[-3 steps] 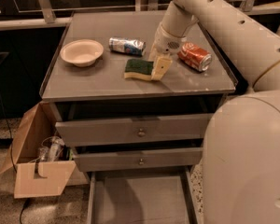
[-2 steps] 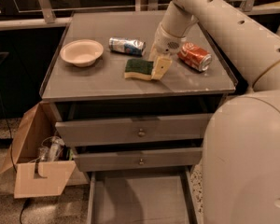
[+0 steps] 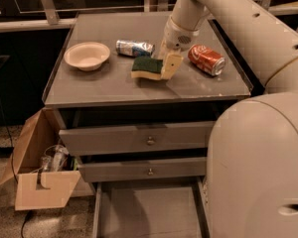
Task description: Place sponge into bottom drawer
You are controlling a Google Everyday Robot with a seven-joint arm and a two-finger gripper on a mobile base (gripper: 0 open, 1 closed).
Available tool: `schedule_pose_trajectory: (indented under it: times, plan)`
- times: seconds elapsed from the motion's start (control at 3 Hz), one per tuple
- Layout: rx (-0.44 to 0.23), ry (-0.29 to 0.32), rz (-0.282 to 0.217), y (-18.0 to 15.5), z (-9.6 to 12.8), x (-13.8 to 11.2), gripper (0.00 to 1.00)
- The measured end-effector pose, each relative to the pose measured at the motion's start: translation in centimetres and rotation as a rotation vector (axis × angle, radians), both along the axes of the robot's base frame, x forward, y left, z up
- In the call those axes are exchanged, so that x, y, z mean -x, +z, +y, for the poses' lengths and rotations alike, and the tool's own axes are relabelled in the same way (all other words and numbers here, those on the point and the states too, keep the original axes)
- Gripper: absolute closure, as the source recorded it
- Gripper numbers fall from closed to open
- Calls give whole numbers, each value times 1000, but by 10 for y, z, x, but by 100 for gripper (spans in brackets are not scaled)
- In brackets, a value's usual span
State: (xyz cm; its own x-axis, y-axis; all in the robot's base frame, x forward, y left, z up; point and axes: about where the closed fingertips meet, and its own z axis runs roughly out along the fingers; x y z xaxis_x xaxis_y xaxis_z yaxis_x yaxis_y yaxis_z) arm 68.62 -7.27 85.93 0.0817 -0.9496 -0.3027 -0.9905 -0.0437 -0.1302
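Just above the grey cabinet top, the sponge hangs green side up, between a pale bowl on one side and a red can on the other, with a silver-blue can just behind it. The gripper is clamped on the end of the sponge nearest the red can.

The bottom drawer stands pulled out far below, its floor bare, under the two shut drawers with knobs.

The risks look plain. A hold on only one end of soft foam may slip, so the sponge could droop or drop on the lift. Both cans lie on their sides close by; a sideways swing of the arm could set one rolling toward the edge. On the way down, the robot's own body crowds one side of the drawer, and a release too far out could land the sponge on the floor or in the cardboard box.
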Motion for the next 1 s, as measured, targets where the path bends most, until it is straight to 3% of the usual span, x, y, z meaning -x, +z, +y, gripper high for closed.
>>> schedule_pose_trajectory:
  times: [0.33,0.67,1.0]
  plan:
    - [8,-59,-38,61,-2,15,100]
    - [-1,-60,-56,61,2,9,100]
    - [-1,-123,-61,65,-15,24,100]
